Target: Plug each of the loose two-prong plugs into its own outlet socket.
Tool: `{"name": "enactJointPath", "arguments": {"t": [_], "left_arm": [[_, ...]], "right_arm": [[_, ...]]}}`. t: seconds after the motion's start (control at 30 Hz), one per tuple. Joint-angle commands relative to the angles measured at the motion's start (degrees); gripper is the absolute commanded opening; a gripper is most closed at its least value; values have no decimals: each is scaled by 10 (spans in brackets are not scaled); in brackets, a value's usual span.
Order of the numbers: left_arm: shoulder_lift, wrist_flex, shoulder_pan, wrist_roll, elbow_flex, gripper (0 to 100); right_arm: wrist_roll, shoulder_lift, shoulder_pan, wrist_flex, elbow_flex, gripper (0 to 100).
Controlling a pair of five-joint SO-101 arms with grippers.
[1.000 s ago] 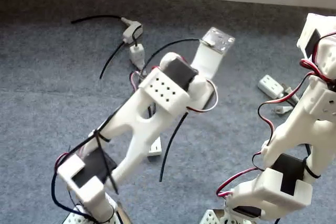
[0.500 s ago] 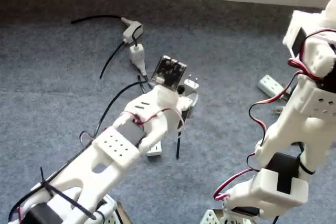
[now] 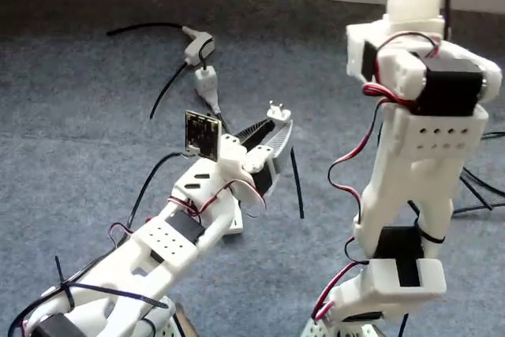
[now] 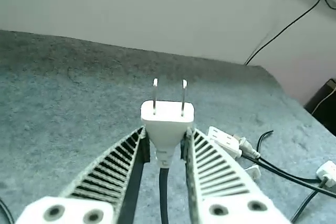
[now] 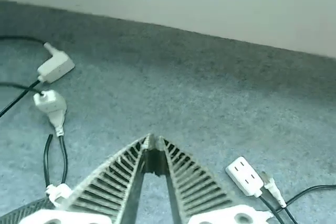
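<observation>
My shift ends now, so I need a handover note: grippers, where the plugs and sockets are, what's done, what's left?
Left gripper: shut on a white plug, prongs pointing away, held above the carpet.
Right gripper: shut, empty, above the carpet.
An outlet socket lies on the carpet; two plugs already seated in sockets lie farther off.
Done: two plugs seated, one gripped. Left: seat it, then any others still loose.
</observation>
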Motion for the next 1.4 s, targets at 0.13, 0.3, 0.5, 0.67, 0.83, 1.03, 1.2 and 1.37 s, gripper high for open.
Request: {"name": "enactJointPath", "arguments": {"t": [0.13,0.3,0.5,0.67,0.83,1.03,1.2,1.37], "left_arm": [[-15,-13,45,-31,-29,6],[-16,-13,46,-33,-29,6],[-20,-16,44,-31,-30,6],[-20,-17,43,-31,-32,6],[-21,-61,39,-30,-37,6],[-19,-120,15,16,-69,6],[-20,-59,-16,66,-116,6],[-21,-45,-51,93,-135,6]], "right_arm": [[15,-7,-90,23,50,8],[17,-7,-160,23,109,8],[47,-7,-193,24,156,8],[47,-7,-190,24,162,8],[47,-6,-189,24,163,8],[69,-6,-189,24,163,8],[71,-5,-182,24,163,8],[104,-1,-140,20,162,8]]}}
